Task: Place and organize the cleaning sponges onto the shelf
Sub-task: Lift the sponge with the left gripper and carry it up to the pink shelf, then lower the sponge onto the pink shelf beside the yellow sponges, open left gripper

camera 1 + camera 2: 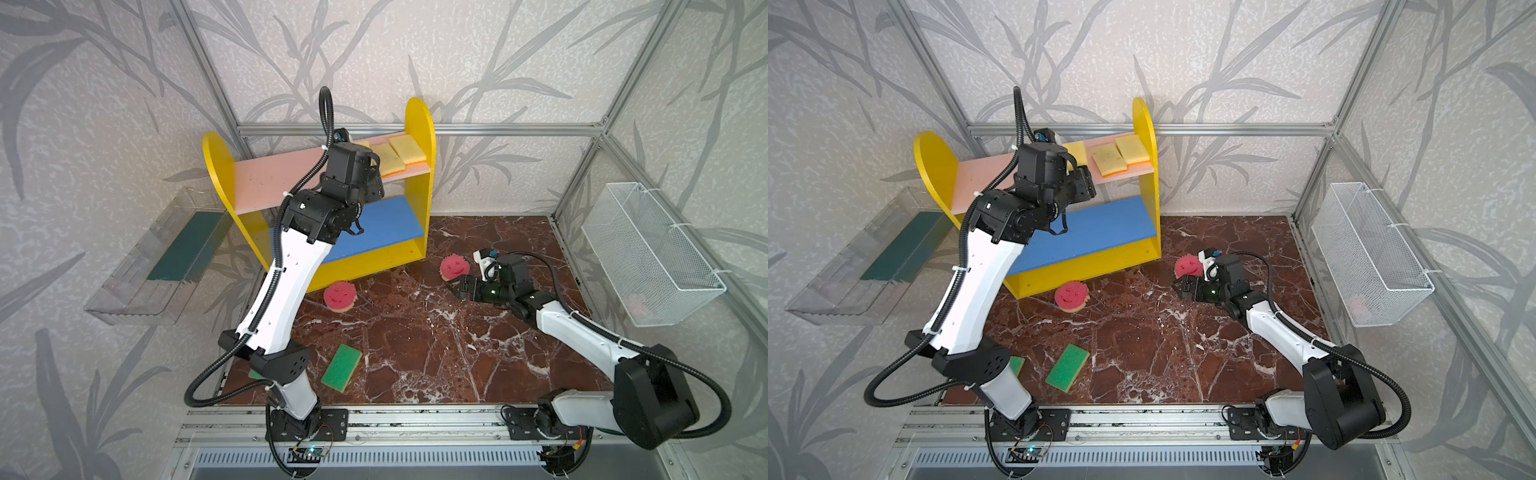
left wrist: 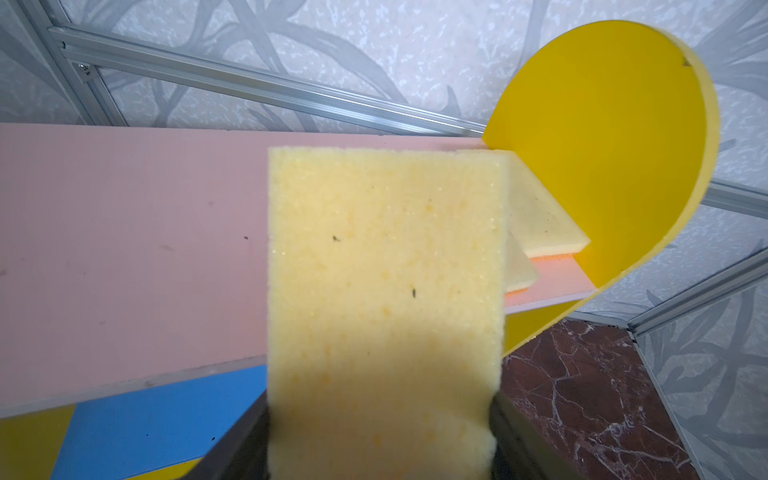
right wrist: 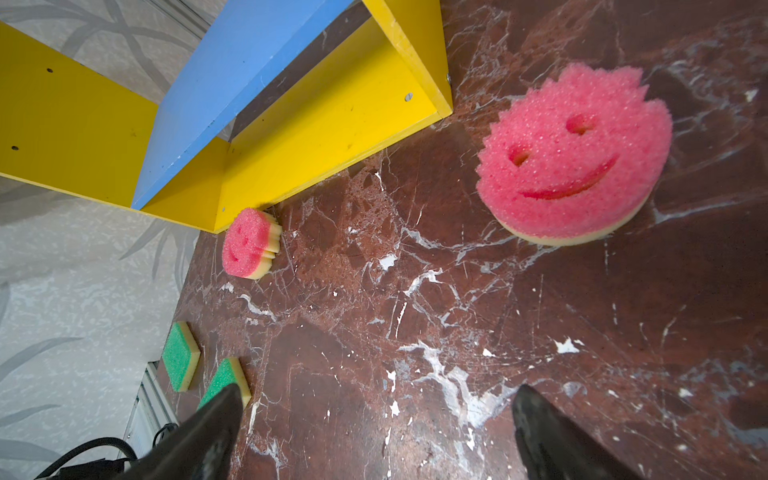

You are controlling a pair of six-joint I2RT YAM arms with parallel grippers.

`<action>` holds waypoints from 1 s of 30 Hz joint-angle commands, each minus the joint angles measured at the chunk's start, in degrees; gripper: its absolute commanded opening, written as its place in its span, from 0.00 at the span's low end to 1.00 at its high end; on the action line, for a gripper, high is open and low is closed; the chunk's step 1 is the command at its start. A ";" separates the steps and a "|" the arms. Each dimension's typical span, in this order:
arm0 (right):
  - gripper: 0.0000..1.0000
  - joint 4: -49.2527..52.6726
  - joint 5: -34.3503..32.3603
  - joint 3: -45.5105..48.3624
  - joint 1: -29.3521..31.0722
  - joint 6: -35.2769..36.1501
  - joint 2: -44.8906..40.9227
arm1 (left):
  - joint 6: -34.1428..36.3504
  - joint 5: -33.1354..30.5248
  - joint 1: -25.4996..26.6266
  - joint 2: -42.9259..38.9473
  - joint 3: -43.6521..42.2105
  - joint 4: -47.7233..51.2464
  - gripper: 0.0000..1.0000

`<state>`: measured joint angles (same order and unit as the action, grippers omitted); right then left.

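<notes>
A small shelf (image 1: 419, 124) with yellow sides stands at the back of a dark marble worktop (image 1: 436, 353). Two yellow sponges (image 1: 401, 153) already lie flat, side by side, at the right end of its pink top board (image 1: 266, 178). The left gripper (image 2: 380, 440) is clamped on one end of a third yellow sponge (image 2: 386, 291) and holds it out over the same board, just beside those two; whether it touches the board cannot be told. The blue middle board (image 1: 390, 224) holds nothing that shows

Roughly half the job seems to be left: four sponges lie on the worktop. One pink smiley sponge (image 1: 339, 296) sits against the front of the shelf, and a second pink smiley sponge (image 1: 455, 267) is near the shelf's right corner. A green sponge (image 1: 341, 367) lies near the front, with another green sponge (image 1: 1016, 365) half hidden under the left arm

The right gripper (image 3: 378, 392) is low over the worktop with its jaws spread wide and holds nothing. The second pink smiley sponge lies close ahead of it and off to one side, not between the jaws
</notes>
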<state>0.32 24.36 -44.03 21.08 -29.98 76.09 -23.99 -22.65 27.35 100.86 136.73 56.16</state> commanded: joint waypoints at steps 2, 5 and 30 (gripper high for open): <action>0.99 -0.48 -0.38 -0.75 0.10 1.08 1.19 | 0.48 2.51 -2.40 3.79 7.02 3.80 0.70; 0.99 -1.48 0.06 -0.31 0.19 0.80 2.20 | -0.10 3.47 -3.54 6.62 10.29 4.32 0.70; 0.99 -3.47 1.39 0.79 0.49 0.03 3.62 | -4.86 11.56 -8.77 14.10 14.87 3.09 0.78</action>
<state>-1.98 25.08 -43.86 21.39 -30.02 79.53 -28.18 -12.53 19.05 114.32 150.50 58.19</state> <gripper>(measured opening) 0.991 0.773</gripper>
